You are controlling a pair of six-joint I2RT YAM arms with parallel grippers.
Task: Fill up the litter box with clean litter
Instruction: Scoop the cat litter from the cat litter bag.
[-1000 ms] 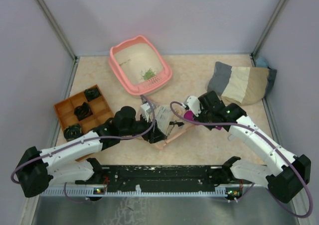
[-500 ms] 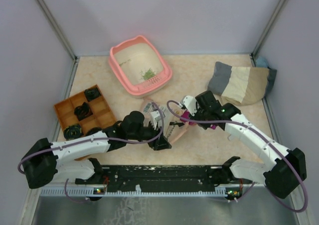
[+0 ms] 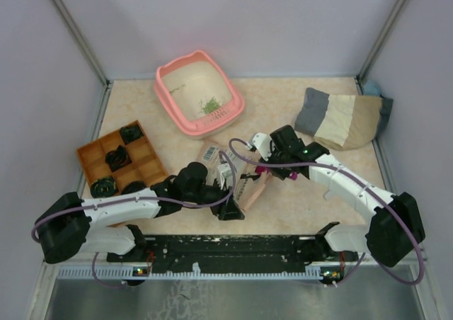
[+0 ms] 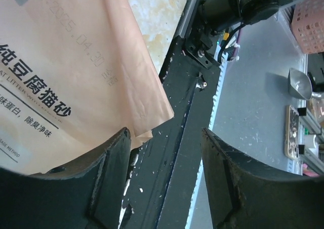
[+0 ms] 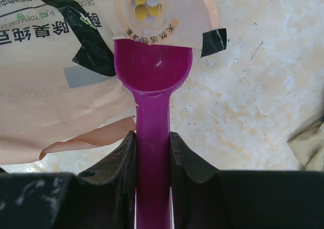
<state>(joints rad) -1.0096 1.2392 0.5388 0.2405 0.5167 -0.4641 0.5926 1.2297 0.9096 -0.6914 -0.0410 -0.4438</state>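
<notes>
One small pile of litter [image 3: 211, 106] lay in the litter box [image 3: 167, 97], far across the table [image 3: 283, 107]. The right claw [image 5: 152, 143] clamped the scoop [image 5: 152, 87] at the bag [image 3: 244, 185]; the left claw [image 4: 164, 138] gaped beside it. Most filling seemingly remained.

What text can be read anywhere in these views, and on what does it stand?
Litter bag, large print: "纯豆腐猫砂"
Same bag, line below: "除臭净味"
Same bag, faint stamp: "2025.04.30"
Same bag, right wrist view, upside down: "PURE TOFU CAT"
Its remaining small print: too small or cut off to read.
</notes>
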